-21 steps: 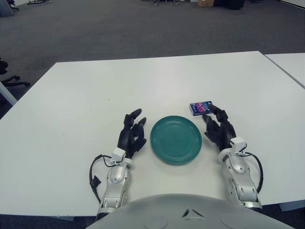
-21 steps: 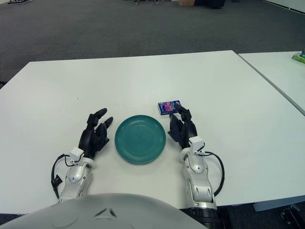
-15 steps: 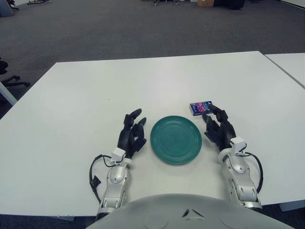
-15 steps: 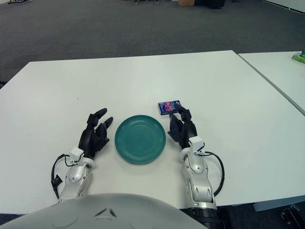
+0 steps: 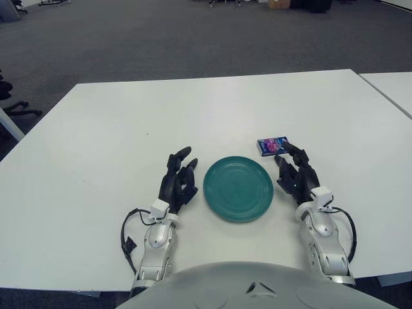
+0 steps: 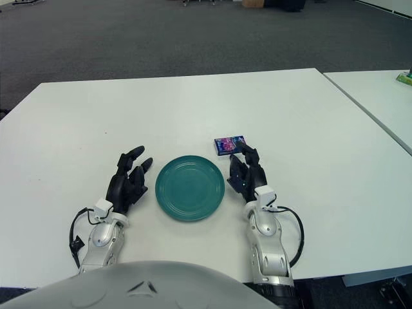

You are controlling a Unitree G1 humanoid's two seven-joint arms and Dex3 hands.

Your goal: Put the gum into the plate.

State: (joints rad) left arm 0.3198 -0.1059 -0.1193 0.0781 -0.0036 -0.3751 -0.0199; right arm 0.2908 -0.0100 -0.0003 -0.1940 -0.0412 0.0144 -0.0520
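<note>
A small blue pack of gum (image 5: 272, 145) lies flat on the white table, just right of and behind the round teal plate (image 5: 238, 188). The plate holds nothing. My right hand (image 5: 294, 172) hovers a little above the table right of the plate, fingers relaxed and open, its fingertips just short of the gum pack's near edge. My left hand (image 5: 178, 178) hovers a little above the table left of the plate, fingers open and holding nothing.
The white table (image 5: 116, 129) stretches wide to the left and back. A second white table (image 6: 380, 96) stands to the right across a narrow gap. Grey carpet lies beyond.
</note>
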